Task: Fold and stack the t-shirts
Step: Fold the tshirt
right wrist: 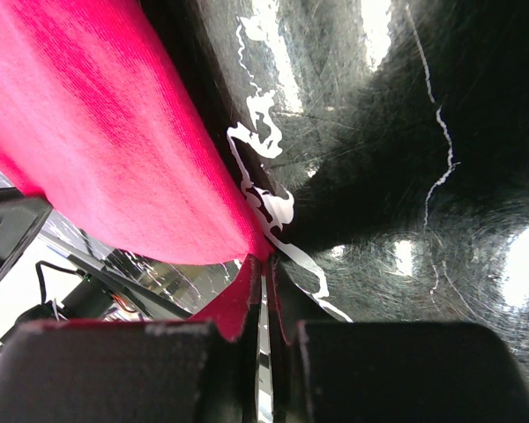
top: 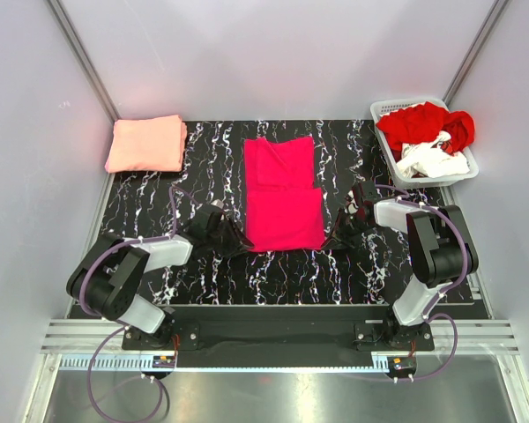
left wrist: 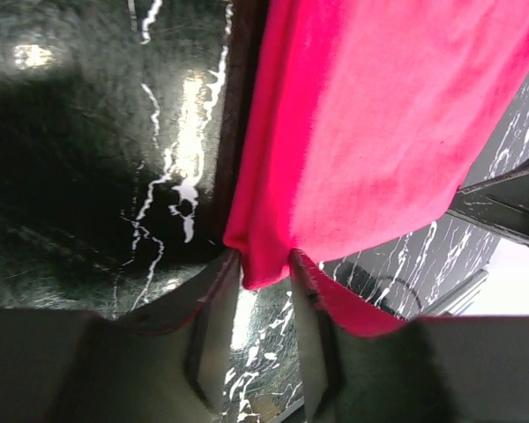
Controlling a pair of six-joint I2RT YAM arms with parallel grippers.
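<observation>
The magenta-pink t-shirt lies partly folded in the middle of the black marbled table. My left gripper is at its near left corner and my right gripper at its near right corner. In the left wrist view the gripper is closing on a thick corner of the shirt. In the right wrist view the gripper is pinched almost fully shut on the thin corner of the shirt. The salmon-pink t-shirt lies folded at the far left. The red t-shirt and the white t-shirt lie crumpled in the basket.
The white slatted basket stands at the far right corner of the table. Pale walls close in the left, right and back sides. The arm bases sit on a rail at the near edge.
</observation>
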